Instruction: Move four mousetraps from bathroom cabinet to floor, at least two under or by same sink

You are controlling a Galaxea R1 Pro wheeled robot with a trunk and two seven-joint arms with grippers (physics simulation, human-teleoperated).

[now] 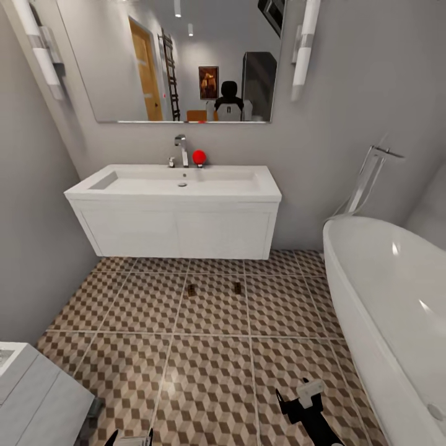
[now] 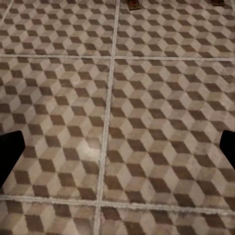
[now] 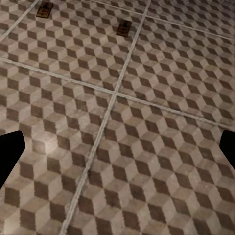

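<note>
Mousetraps on the bathroom floor (image 1: pixel 210 384): two of them, small brown boards, lying on the cube-patterned tiles just in front of the sink (image 1: pixel 179 186). Left mousetrap (image 1: pixel 191 290) and right mousetrap (image 1: pixel 237 287) sit near each other, no grout line between them, both a little out from the white vanity box rather than beneath it.

Judgement on progress: half done. Two of four traps are down, on the same floor, and both look close enough to the sink to count as next to it, so that condition is probably met. Two more remain to be fetched from the cabinet.

Right end effector (image 1: pixel 301 396) hangs low over the tiles beside the white bathtub (image 1: pixel 396 297); its wrist view has dark fingertips at opposite edges, spread wide, nothing between them. Left end effector (image 1: pixel 127 437) pokes in at the frame's bottom edge near a white unit (image 1: pixel 31 390); likewise spread wide and empty over bare tile.
</note>
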